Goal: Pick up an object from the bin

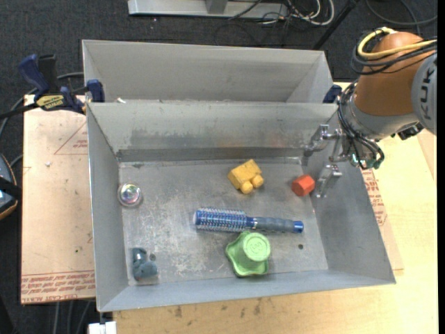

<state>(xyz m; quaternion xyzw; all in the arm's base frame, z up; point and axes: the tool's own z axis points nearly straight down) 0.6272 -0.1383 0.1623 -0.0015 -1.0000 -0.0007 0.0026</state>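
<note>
camera view | step: approach, nothing grasped yet | fingers (327, 176) spread apart and empty, at the right side of the bin (208, 127) by the sloped wall | nearest thing: small red block (302, 185) just left of them on the floor, yellow toy (245, 176) further left | next, likely: centre over block, descend, clench; the wall leaves little room

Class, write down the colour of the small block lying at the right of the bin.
Red; the small block shows best in the camera view.
</note>
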